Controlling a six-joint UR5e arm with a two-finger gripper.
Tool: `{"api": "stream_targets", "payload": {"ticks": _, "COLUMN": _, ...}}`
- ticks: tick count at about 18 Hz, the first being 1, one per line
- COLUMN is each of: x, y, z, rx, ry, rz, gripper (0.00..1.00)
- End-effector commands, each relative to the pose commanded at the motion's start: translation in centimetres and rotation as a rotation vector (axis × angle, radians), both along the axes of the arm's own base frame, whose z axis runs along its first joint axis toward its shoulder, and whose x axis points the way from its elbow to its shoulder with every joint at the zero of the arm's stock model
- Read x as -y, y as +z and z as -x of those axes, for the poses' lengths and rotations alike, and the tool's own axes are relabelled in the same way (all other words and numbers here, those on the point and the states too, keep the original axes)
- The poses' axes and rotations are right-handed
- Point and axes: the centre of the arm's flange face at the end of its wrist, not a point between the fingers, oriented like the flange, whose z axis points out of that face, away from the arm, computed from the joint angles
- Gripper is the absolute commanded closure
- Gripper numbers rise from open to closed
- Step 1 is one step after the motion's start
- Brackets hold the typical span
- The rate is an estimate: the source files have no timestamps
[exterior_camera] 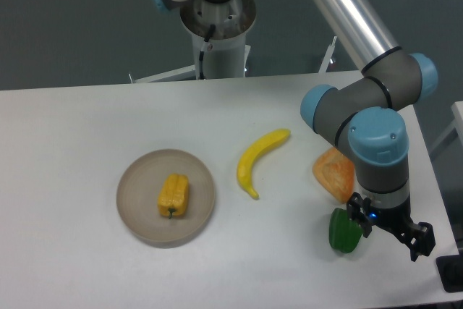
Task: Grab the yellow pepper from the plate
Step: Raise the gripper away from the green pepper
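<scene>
- Your plate sits left of centre on the table; one yellow pepper lies on it, stem toward you, untouched.
- One banana lies mid-table, clear of the plate.
- One orange wedge, partly hidden behind the arm's wrist.
- One green pepper, its right side masked by the gripper.
- The arm reaches down at the right, well away from the plate; jaws look spread and hold nothing; whether a finger is touching the green pepper or not, you can't tell.
</scene>
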Motion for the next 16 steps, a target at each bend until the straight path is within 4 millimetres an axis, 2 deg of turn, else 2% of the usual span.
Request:
{"api": "stream_targets", "payload": {"ticks": 6, "x": 0.1, "y": 0.0, "z": -0.4, "rx": 0.004, "ry": 0.001, "rz": 0.002, "gripper": 0.0}}
{"api": "stream_targets", "payload": {"ticks": 10, "x": 0.9, "y": 1.2, "z": -1.2, "rx": 0.001, "ry": 0.002, "rz": 0.0, "gripper": 0.0}}
{"api": "stream_targets", "payload": {"ticks": 14, "x": 3.1, "y": 2.7, "z": -3.7, "rx": 0.036, "ry": 0.058, "rz": -0.02, "gripper": 0.0}}
{"api": "stream_targets", "payload": {"ticks": 16, "x": 4.1, "y": 3.8, "z": -6.1, "rx": 0.064, "ry": 0.1, "rz": -0.03, "gripper": 0.0}}
